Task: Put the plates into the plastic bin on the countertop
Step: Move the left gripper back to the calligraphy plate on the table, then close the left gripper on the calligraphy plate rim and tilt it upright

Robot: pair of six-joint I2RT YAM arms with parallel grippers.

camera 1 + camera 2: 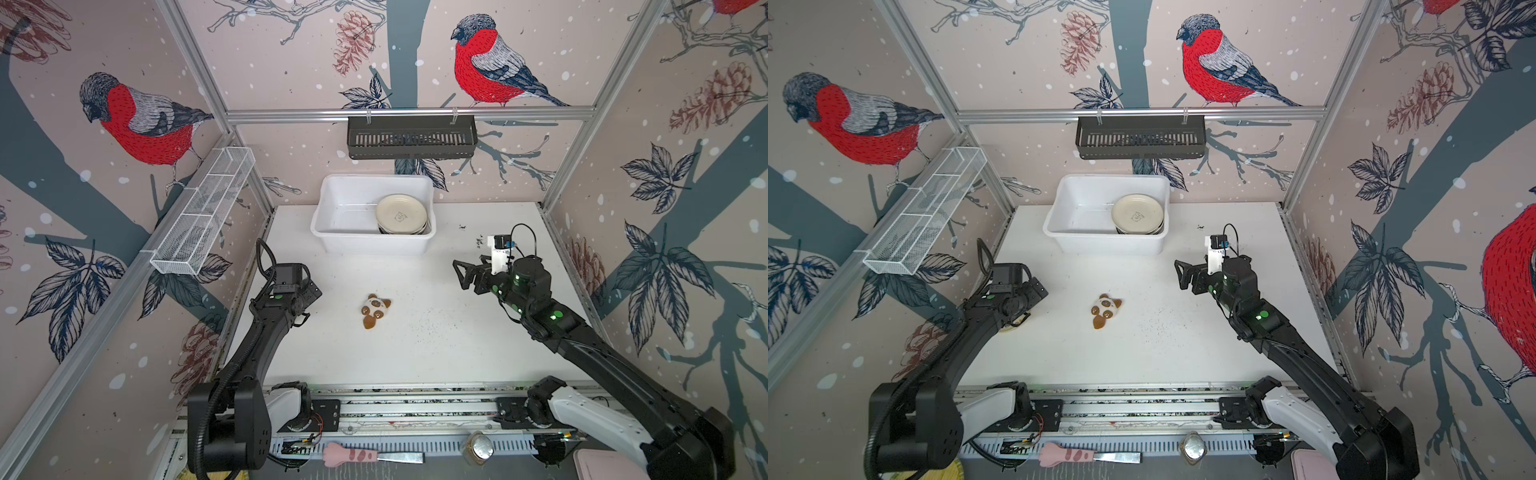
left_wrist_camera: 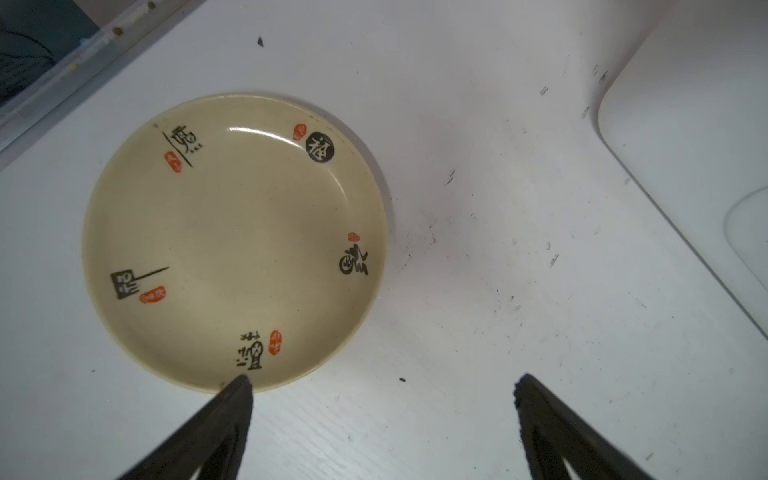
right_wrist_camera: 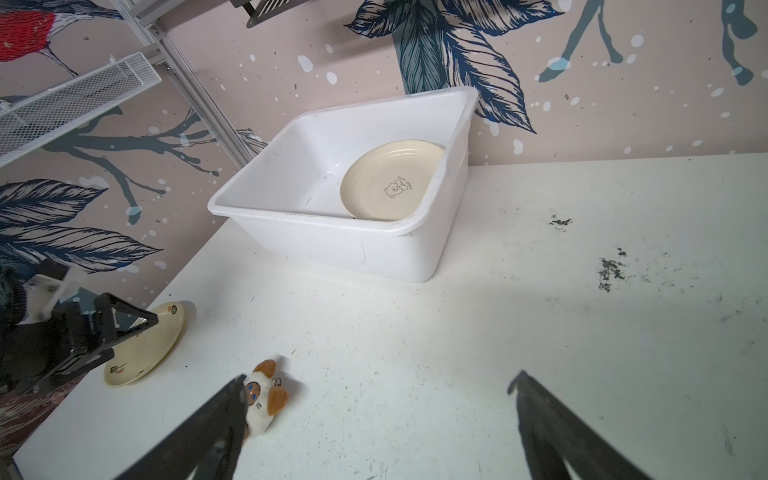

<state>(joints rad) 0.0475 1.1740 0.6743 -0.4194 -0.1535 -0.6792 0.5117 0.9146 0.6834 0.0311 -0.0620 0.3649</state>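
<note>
Several plates (image 1: 401,216) sit stacked inside the plastic bin (image 1: 348,203), against its right end; the top one is cream with a small bear drawing. One more cream plate (image 2: 232,241), marked with black characters and red seals, lies flat on the countertop (image 1: 415,345), well out from the bin's front left corner. The left gripper (image 2: 382,379) hangs over it, jaws spread wide and empty, one fingertip over its rim. The right gripper (image 3: 379,377), also wide apart and empty, hovers off the bin's front right corner. A panda toy (image 1: 375,309) lies in front of the bin.
</note>
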